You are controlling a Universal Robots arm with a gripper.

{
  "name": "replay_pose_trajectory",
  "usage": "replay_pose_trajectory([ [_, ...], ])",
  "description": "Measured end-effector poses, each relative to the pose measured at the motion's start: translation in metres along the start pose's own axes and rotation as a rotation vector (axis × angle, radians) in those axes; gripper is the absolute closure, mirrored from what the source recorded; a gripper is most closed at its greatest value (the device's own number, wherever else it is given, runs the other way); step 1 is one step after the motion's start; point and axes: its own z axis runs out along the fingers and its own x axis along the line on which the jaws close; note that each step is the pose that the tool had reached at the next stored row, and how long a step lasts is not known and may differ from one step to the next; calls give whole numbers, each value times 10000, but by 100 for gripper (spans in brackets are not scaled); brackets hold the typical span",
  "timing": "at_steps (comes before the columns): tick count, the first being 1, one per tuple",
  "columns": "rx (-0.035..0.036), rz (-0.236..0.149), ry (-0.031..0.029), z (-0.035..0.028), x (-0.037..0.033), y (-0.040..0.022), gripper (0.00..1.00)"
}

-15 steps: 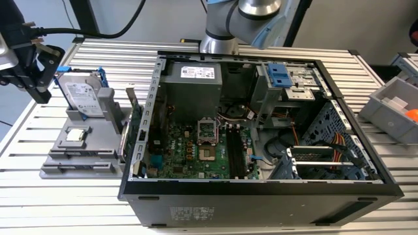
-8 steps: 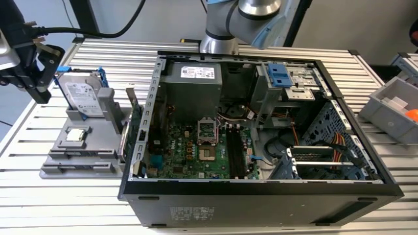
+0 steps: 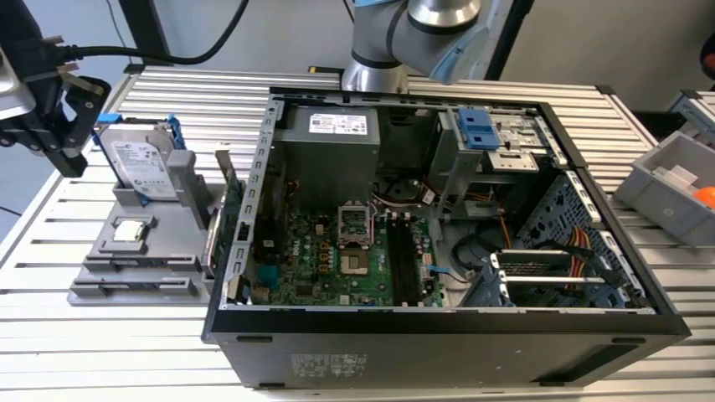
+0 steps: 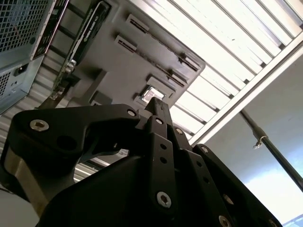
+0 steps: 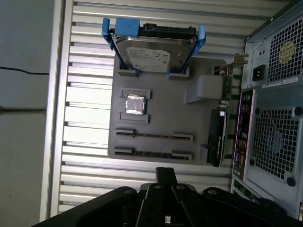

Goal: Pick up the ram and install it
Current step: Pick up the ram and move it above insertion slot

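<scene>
Two thin dark ram sticks (image 5: 154, 135) stand on edge in the slots of a grey holder (image 5: 161, 118), seen from above in the first wrist view. In the exterior view the same holder (image 3: 167, 280) lies on the table on the exterior view's left of the open computer case (image 3: 447, 318). My black gripper (image 3: 69, 166) hangs raised near the table's left edge, off to the holder's side and apart from the ram. Its fingertips (image 5: 165, 172) are pressed together and hold nothing; the second wrist view also shows the gripper (image 4: 156, 108) shut.
The holder also carries a silver hard drive with blue rails (image 3: 143, 163), a processor chip (image 3: 132, 230) and a green expansion card (image 3: 231, 226) close to the case wall. Black memory slots (image 3: 403, 261) lie on the motherboard. A grey bin (image 3: 671, 184) stands at the right.
</scene>
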Motion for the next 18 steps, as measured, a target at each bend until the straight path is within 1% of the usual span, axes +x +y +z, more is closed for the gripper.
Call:
replay_pose_trajectory([
  [9,6,-416,18,1,0,0,100],
  [18,25,-931,43,0,0,0,100],
])
